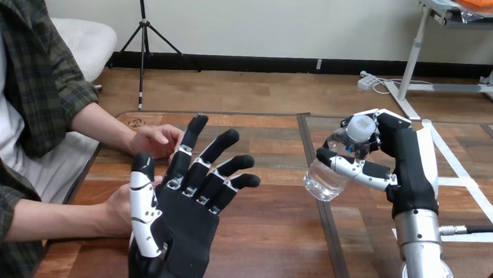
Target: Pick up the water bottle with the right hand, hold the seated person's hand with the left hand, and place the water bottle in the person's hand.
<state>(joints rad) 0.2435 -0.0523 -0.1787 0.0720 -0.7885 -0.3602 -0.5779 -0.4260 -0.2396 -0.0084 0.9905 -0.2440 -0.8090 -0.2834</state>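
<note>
The right hand (411, 168) is clenched round the one water bottle (322, 178), fingers and thumb wrapped about its clear body. It holds the bottle tilted above the bench (271, 236), white cap uppermost. The left hand (185, 234) is released, fingers straight and spread, grasping nothing, well apart from the bottle. Two hands of the person show: the farther one (158, 141) rests behind the left hand's fingertips, and the nearer one (118, 207) lies just beside its thumb; contact cannot be told.
</note>
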